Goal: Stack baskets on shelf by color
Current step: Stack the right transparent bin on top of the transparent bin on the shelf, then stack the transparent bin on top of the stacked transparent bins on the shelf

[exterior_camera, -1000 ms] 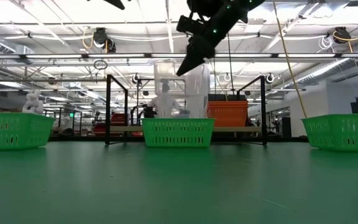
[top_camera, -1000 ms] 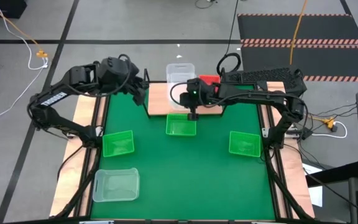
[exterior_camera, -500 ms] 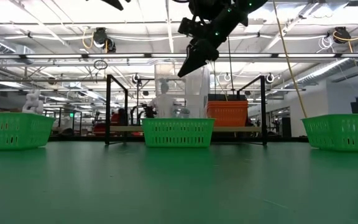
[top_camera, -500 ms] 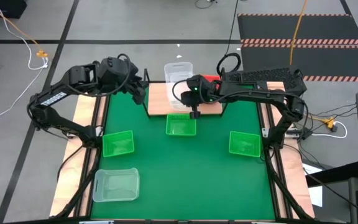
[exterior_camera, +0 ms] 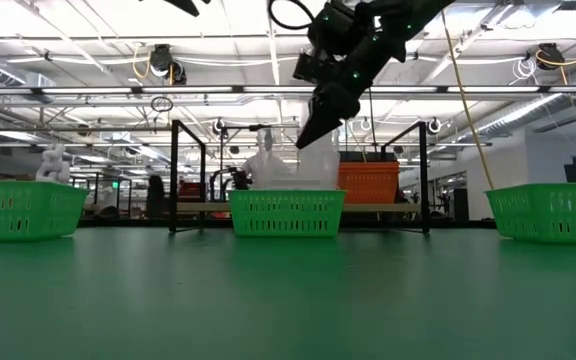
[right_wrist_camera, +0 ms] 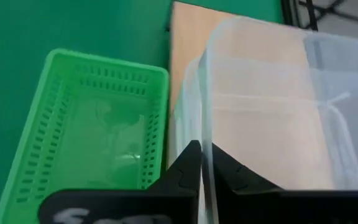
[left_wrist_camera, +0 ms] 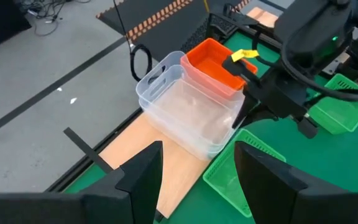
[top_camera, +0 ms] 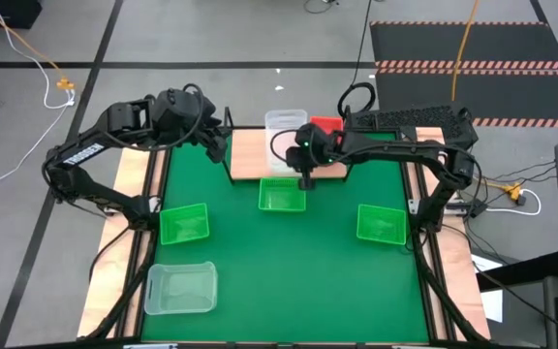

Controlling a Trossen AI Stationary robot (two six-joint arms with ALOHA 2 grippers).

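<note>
My right gripper (top_camera: pixel 305 171) stands over the shelf's near edge, shut on a clear basket (top_camera: pixel 284 134) that sits nested in a second clear basket (left_wrist_camera: pixel 185 134) on the shelf (top_camera: pixel 245 155). Red basketware (left_wrist_camera: pixel 216 62) stands on the board just to the right of them. One green basket (top_camera: pixel 282 195) rests on the mat against the shelf's front. Two more green baskets (top_camera: pixel 184 224) (top_camera: pixel 380 223) and a third clear basket (top_camera: pixel 180 288) stand on the mat. My left gripper (left_wrist_camera: pixel 199 149) hovers open by the shelf's left end. My right gripper pinches the upper clear basket's near wall (right_wrist_camera: pixel 205 106) close to its right corner, one finger inside the basket and one outside. The fingers (right_wrist_camera: pixel 188 163) come from above, slanting down from the right. The basket sits about level inside the lower clear one.
The shelf's left third (left_wrist_camera: pixel 142 149) is bare board. The green basket (right_wrist_camera: pixel 92 143) lies right below the right gripper's wrist. Open mat (top_camera: pixel 289 262) stretches between the baskets. Black frame posts (exterior_camera: pixel 175 175) (exterior_camera: pixel 424 175) stand at the shelf's ends.
My right gripper has come down and a little toward the table's right, still shut on the clear basket. The basket, which stood high and reached past the shelf's far edge, has dropped and drawn back, settling into the clear basket below.
</note>
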